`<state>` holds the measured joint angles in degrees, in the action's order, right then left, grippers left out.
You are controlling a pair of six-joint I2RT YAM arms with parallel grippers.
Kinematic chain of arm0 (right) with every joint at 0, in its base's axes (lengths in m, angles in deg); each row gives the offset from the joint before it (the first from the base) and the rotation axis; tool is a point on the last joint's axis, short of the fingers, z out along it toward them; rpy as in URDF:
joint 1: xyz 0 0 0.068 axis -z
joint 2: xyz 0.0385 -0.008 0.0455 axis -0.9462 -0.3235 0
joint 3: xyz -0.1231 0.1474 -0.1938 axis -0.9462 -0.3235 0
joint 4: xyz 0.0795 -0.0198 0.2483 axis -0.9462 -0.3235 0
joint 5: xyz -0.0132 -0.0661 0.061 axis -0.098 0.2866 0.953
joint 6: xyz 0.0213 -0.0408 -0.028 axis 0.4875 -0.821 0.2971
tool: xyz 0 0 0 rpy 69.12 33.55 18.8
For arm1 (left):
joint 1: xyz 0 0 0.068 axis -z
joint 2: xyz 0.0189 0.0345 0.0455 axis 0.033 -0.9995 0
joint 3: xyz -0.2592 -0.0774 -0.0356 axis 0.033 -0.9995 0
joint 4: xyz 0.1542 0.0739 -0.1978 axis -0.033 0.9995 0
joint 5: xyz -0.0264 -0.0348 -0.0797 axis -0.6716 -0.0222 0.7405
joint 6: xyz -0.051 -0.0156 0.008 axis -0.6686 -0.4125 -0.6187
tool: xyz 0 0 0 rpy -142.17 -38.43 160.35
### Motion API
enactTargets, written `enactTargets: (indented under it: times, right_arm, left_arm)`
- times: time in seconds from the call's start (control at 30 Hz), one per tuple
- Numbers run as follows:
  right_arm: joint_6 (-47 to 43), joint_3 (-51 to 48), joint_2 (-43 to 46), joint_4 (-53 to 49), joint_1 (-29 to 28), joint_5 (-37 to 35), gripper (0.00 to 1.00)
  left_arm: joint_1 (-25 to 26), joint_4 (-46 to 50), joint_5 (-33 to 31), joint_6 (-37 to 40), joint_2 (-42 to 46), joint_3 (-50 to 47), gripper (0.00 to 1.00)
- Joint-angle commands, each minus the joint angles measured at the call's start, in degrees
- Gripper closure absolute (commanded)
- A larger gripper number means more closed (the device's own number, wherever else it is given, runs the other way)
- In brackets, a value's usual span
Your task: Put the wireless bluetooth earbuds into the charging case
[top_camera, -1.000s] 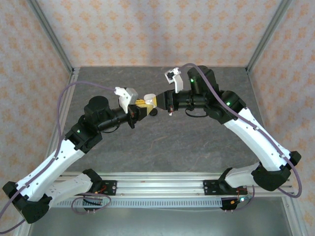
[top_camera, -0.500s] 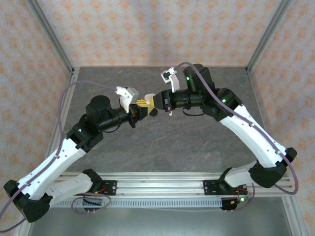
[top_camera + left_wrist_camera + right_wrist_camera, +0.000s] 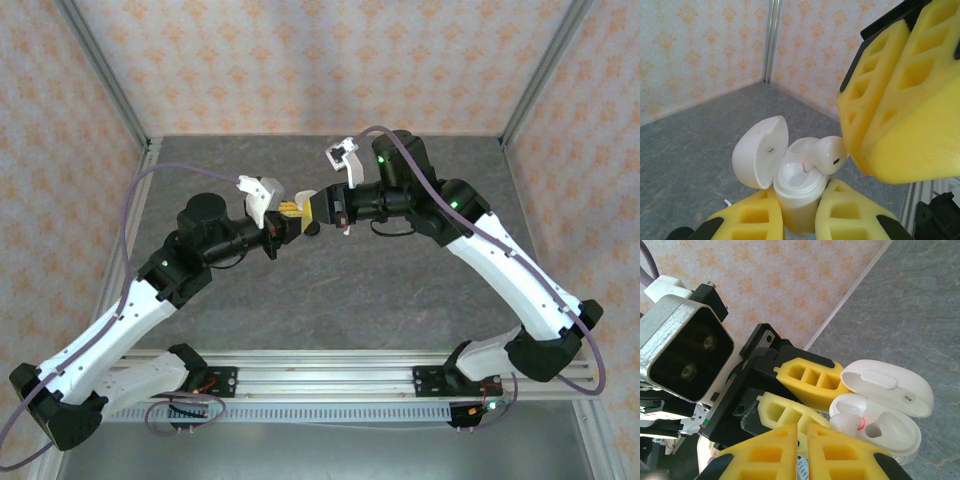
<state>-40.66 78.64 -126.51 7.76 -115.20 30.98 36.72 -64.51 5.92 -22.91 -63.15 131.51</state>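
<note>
Two arms are meeting above the middle of the grey table (image 3: 360, 290), and the left gripper (image 3: 800, 200) is clamping its yellow fingers (image 3: 755, 220) on the lower body of the white charging case (image 3: 796, 186), holding it upright with the hinged lid (image 3: 760, 152) swung open. One white earbud (image 3: 827, 155) is sitting tilted in the case's open top, its stem pointing down into a slot beside a small red glow and its head standing above the rim. The right gripper (image 3: 802, 432) is holding its fingers almost together with the bud's head touching their tips, though I cannot tell whether they are pinching it
</note>
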Motion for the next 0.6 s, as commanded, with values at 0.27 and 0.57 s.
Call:
enactTargets:
  times: [0.27,0.57]
  right_arm:
    - [2.01,1.40,0.09,3.31,0.22,1.13,0.86]
    - [2.05,6.22,0.45,-0.35,1.77,1.28,0.86]
  left_arm:
    - [0.01,-2.59,-0.19,-0.37,0.25,0.98,1.00]
    - [-0.01,-2.30,-0.26,-0.08,0.35,0.63,1.00]
